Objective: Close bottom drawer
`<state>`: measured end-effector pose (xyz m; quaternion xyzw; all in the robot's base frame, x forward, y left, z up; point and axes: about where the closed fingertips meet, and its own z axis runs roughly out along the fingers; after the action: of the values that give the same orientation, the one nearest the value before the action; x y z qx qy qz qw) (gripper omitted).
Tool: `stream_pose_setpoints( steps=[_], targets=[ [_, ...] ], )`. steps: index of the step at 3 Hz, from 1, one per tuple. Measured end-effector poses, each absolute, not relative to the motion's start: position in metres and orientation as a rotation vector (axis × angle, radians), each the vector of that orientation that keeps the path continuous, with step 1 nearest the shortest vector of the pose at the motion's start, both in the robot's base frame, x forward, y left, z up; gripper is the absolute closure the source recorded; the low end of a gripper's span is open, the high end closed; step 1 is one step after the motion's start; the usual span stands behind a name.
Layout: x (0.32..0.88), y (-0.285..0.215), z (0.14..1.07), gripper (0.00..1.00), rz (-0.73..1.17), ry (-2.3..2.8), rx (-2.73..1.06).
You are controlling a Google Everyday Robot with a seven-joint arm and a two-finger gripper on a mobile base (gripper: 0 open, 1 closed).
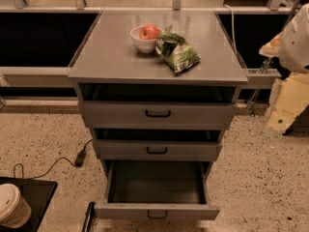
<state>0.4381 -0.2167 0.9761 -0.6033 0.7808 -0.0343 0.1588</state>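
The bottom drawer [157, 210] of the grey metal cabinet is pulled far out. Its flat grey front with a small black handle [157, 215] is near the lower edge of the view, and its dark interior [155, 181] looks empty. My arm's white and yellowish parts show at the right edge. The gripper [272, 46] is up there beside the cabinet top, far above and to the right of the bottom drawer, touching nothing.
The top drawer [158, 114] and middle drawer [157, 150] stand slightly open. On the cabinet top [111, 57] sit a white bowl with an apple [146, 36] and a green chip bag [176, 51]. A cable and plug [79, 157] lie on the floor at left, and a paper cup [12, 206] stands on a black tray at the lower left.
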Motion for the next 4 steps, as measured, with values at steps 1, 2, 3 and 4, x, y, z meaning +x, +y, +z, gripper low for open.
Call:
stream_pose_setpoints(
  steps=[1, 2, 3, 4],
  targets=[
    [0.438, -0.217, 0.976, 0.0, -0.098, 2.232, -1.725],
    [0.433, -0.22, 0.965, 0.0, -0.073, 2.211, -1.717],
    [0.42, -0.223, 0.91, 0.0, 0.072, 2.149, -1.712],
    [0.398, -0.225, 0.816, 0.0, 0.307, 2.083, -1.62]
  ],
)
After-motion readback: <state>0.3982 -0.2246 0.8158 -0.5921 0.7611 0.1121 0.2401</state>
